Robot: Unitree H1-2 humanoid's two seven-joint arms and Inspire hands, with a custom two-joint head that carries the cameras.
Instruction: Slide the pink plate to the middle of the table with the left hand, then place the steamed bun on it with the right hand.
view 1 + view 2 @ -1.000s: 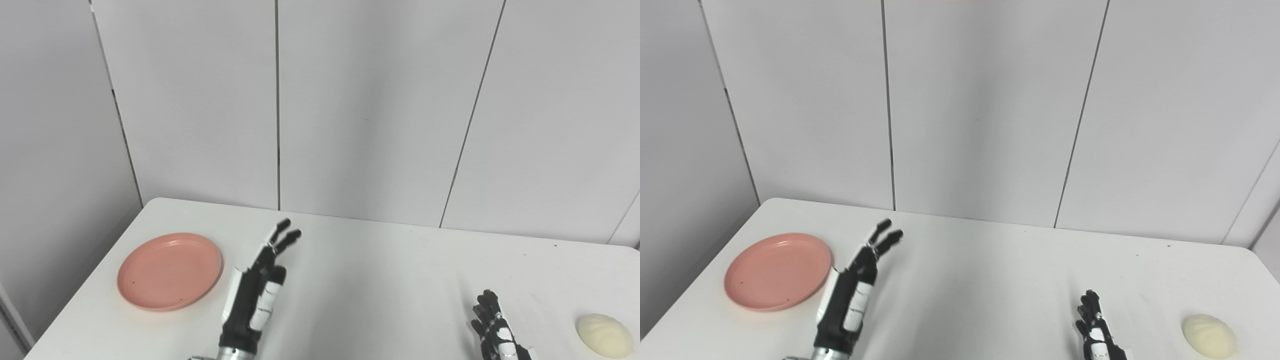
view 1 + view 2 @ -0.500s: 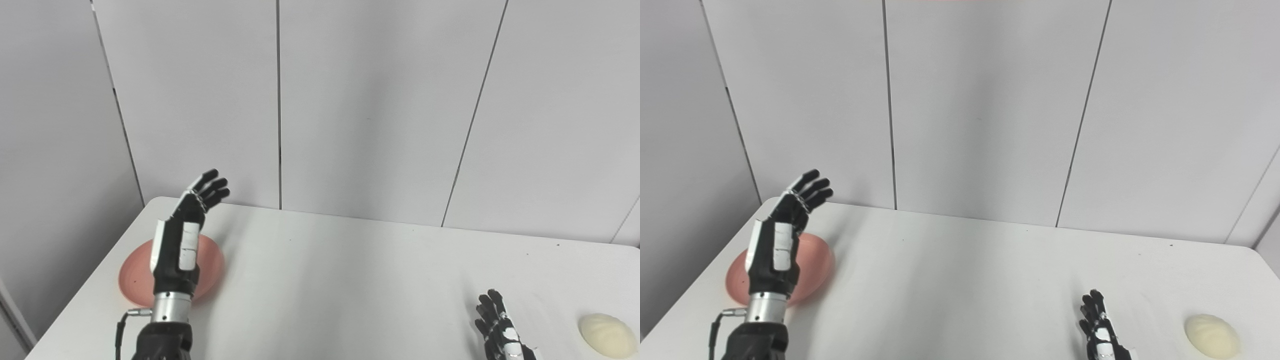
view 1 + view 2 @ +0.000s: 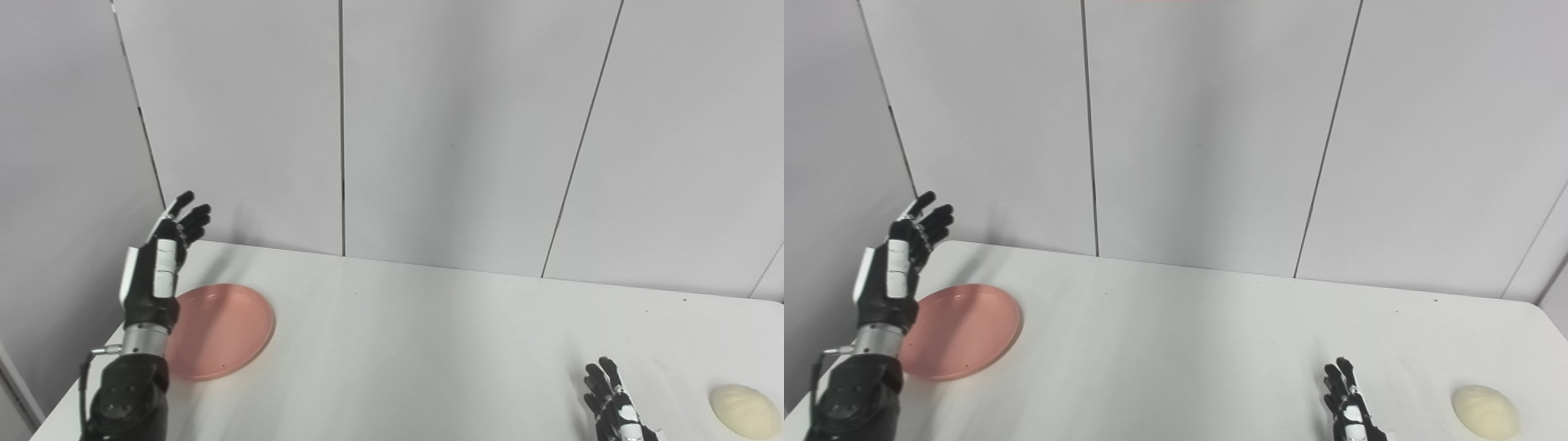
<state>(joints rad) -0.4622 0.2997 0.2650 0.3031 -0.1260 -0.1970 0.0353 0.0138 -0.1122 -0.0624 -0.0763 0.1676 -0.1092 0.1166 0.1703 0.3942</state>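
Note:
A pink plate (image 3: 226, 331) lies flat near the table's left edge, its left part hidden behind my left forearm. My left hand (image 3: 160, 257) is raised above and to the left of the plate, open, fingers pointing up, holding nothing. The steamed bun (image 3: 741, 411), pale cream and rounded, rests at the front right of the table. My right hand (image 3: 612, 407) sits low at the bottom edge, left of the bun and apart from it, open with fingers spread; its lower part is cut off.
The white table (image 3: 429, 343) stretches between plate and bun, its rounded back-left corner behind my left hand. Grey wall panels (image 3: 459, 135) stand right behind the table's far edge and along its left side.
My left hand rose from the table's front middle, passed over the plate and now stands to the plate's left. The plate and bun have not moved. The right hand stays low.

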